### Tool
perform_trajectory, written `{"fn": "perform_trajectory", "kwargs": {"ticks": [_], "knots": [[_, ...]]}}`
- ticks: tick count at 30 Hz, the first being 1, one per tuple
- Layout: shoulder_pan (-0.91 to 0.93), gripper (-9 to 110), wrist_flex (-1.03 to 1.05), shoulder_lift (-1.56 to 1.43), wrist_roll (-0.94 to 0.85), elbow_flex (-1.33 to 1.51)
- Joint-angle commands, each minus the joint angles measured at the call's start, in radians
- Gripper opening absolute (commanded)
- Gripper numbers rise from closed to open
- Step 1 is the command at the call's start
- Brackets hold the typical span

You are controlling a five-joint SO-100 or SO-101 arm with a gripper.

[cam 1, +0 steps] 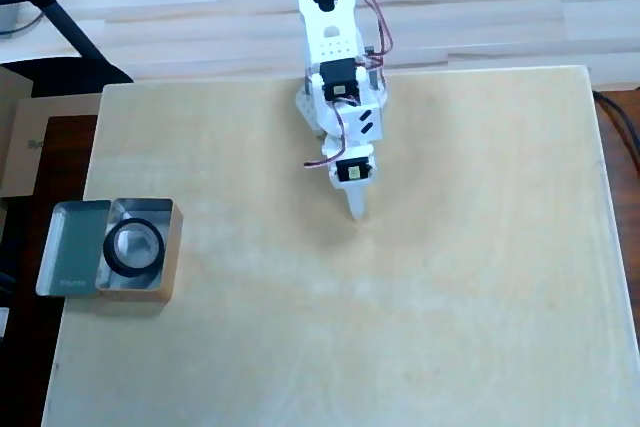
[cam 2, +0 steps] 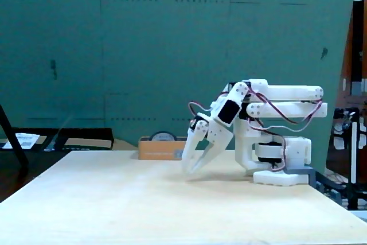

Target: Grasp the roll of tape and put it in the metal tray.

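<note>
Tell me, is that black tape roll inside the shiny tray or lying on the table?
Inside. The overhead view shows the tape roll lying flat within the tray, enclosed by its walls.

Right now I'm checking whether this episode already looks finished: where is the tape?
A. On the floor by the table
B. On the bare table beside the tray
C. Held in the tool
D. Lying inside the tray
D: in the overhead view the tape lies inside the tray at the table's left edge, while the tool hangs apart near the arm's base and holds nothing.
</note>
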State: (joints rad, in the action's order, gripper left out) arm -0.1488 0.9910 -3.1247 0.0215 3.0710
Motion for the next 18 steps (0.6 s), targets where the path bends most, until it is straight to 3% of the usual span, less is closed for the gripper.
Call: {"fn": "perform_trajectory", "kwargs": {"ticks": [1, 18], "knots": [[0.005, 0, -0.011, -0.291, -0.012, 0.012], [-0.006, 0, -0.008, -0.288, -0.052, 0.011]]}}
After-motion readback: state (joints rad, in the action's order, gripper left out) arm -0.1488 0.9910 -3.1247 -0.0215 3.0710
